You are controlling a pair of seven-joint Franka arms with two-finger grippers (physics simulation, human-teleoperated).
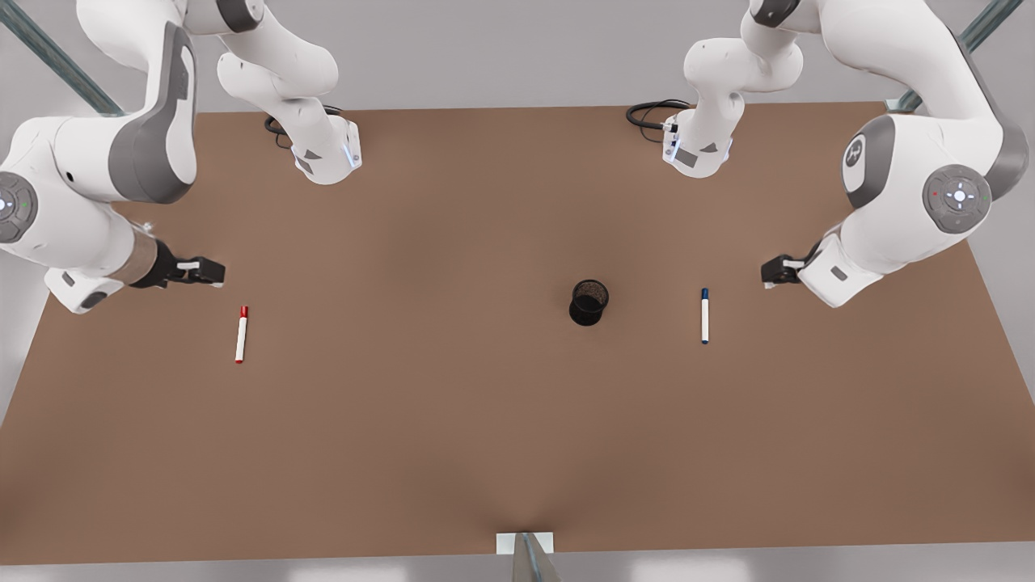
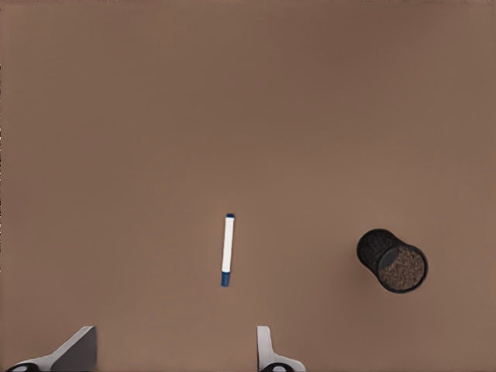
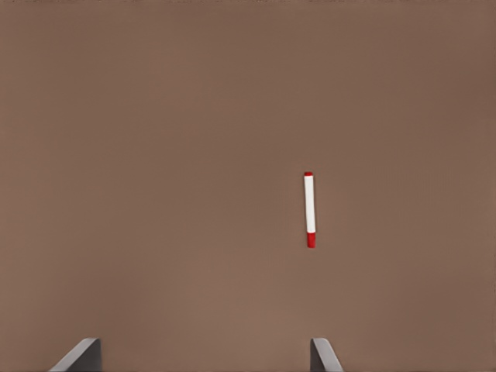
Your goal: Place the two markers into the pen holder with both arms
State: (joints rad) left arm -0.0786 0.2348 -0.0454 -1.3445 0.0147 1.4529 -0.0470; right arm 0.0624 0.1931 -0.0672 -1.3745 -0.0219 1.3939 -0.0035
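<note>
While both my arms wait above matte brown table (image 1: 453,420), my left gripper (image 1: 778,272) hangs released near blue-capped marker (image 1: 704,316); my right gripper (image 1: 198,272) released near red-capped marker (image 1: 241,334). Two slim white markers lie flat, well apart. One black mesh pen holder (image 1: 589,301), cylindrical, upright, stands beside blue one.

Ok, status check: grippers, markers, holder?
Left gripper open, above the table beside the blue-capped white marker. Right gripper open near the red-capped white marker. Both markers flat on the table; black mesh pen holder upright, unobstructed.
</note>
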